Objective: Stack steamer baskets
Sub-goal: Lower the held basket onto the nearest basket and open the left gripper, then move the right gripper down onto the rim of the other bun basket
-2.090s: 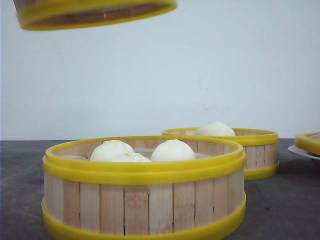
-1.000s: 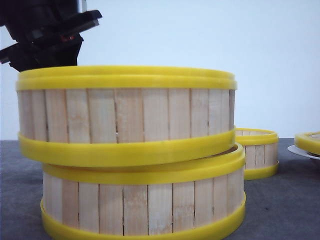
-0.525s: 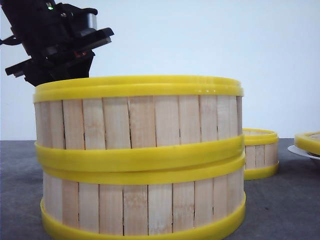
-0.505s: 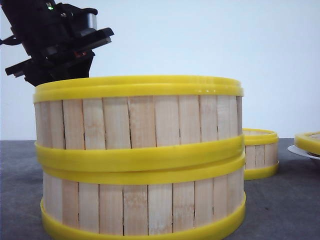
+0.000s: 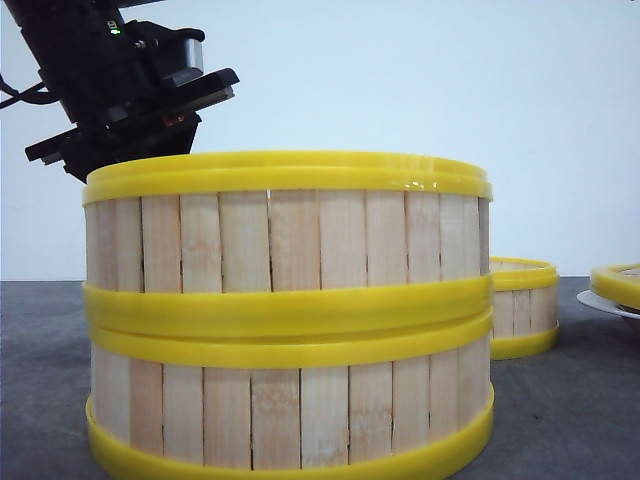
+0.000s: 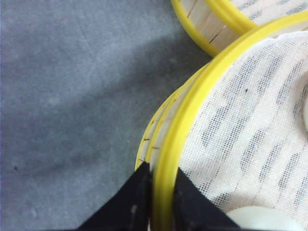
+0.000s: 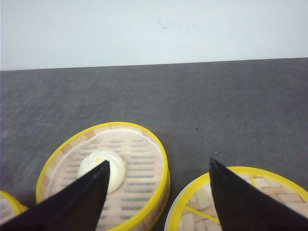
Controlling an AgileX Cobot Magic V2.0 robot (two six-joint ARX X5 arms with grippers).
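Close in the front view, one steamer basket sits level on top of another steamer basket, their yellow rims touching. My left gripper is shut on the top basket's rim, one finger outside the wall and one inside over the white cloth liner. Its black arm rises behind the stack's left side. A third basket holding one white bun stands behind to the right. My right gripper hovers open above it, holding nothing.
A fourth yellow-rimmed basket rests on a flat white plate at the far right. A white bun lies in the top basket. Dark grey tabletop spreads left of the stack, with a white wall behind.
The top basket came down from above, landed tilted on the lower one, then slid right and settled level. My left arm followed it rightward, still gripping the rim.
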